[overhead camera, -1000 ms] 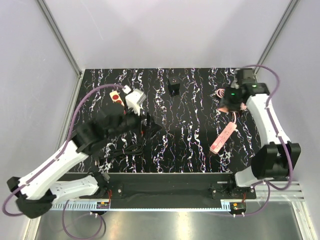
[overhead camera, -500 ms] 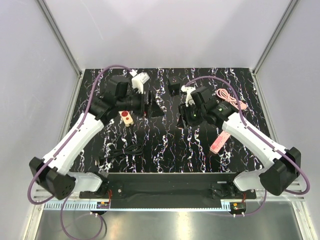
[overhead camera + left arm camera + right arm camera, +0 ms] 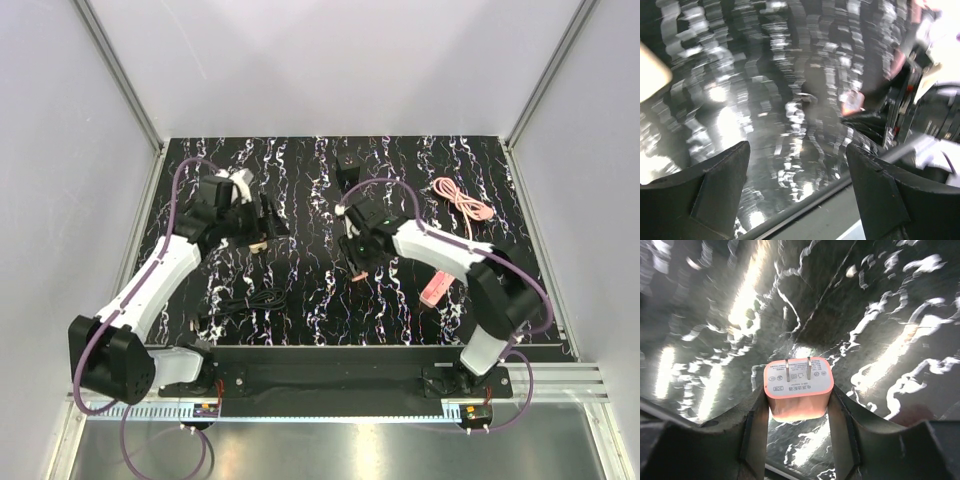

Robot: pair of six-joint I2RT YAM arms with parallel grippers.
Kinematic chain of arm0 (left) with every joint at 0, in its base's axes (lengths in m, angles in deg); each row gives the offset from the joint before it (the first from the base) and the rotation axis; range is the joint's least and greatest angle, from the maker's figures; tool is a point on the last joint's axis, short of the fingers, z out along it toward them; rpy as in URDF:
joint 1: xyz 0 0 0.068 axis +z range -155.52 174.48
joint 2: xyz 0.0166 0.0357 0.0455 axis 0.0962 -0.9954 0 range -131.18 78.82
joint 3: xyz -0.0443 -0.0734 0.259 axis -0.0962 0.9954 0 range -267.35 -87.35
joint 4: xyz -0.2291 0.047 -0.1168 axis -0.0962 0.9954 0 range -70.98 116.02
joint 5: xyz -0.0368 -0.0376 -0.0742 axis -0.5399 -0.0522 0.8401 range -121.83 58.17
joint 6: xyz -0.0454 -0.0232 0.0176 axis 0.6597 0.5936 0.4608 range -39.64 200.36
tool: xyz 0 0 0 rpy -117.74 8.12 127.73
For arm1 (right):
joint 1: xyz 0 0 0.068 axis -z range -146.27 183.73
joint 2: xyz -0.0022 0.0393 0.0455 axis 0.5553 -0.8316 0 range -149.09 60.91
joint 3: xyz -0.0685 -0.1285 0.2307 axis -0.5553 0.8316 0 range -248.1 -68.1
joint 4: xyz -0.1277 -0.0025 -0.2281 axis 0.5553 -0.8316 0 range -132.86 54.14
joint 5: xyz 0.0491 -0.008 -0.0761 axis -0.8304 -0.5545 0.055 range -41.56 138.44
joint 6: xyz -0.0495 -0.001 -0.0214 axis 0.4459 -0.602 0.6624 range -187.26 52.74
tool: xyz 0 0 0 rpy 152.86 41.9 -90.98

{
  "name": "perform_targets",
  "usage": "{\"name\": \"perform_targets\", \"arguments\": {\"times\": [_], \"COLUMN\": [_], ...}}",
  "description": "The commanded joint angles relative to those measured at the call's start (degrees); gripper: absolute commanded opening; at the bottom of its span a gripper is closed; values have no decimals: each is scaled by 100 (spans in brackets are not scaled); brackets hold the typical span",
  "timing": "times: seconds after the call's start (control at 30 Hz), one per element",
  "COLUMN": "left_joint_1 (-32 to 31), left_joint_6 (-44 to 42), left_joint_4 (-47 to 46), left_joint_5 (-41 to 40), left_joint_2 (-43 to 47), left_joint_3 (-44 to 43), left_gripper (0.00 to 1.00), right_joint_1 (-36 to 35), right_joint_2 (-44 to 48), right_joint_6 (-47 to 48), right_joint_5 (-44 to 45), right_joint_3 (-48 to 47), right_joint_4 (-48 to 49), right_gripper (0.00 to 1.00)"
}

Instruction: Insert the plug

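Plug (image 3: 799, 389), indistinct overhead, sits clamped between right fingers (image 3: 757, 425); left fingers (image 3: 720, 175) apart.

Plug (image 3: 799, 390) salmon-pink, white face. Table (image 3: 320, 300) black, white marbled veins. Power strip (image 3: 435, 288) pink. Coiled cable (image 3: 462, 198) pink. Walls (image 3: 330, 70) pale grey.

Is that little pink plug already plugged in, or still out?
Out. The pink plug sits clamped in the right gripper, both prongs bare; the pink power strip lies apart.
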Motion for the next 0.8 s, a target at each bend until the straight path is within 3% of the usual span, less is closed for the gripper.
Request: {"name": "perform_targets", "arguments": {"times": [0.0, 0.27, 0.4, 0.5, 0.63, 0.77], "left_joint_1": [300, 591, 591, 591, 591, 591], "left_joint_6": [223, 144, 92, 4, -163, -164], "left_joint_4": [-404, -421, -421, -413, -395, -404], "left_joint_5": [-223, -109, 6, 32, 50, 76], "left_joint_2": [443, 611, 628, 672, 707, 778], "left_joint_3": [322, 437, 489, 559, 577, 577], "left_gripper": [82, 84, 85, 86, 88, 89], "right_joint_1": [-289, -694, -712, -712, -738, -738], "right_joint_2": [-294, -1007, -1122, -1078, -806, -358], "right_joint_6": [397, 618, 548, 443, 109, -102], "right_joint_5": [253, 596, 614, 605, 658, 737], "right_joint_3": [-157, -456, -395, -255, 96, 589], "right_joint_4": [27, -210, -193, -62, 237, 650], "right_gripper": [7, 28, 48, 56, 75, 80]}}
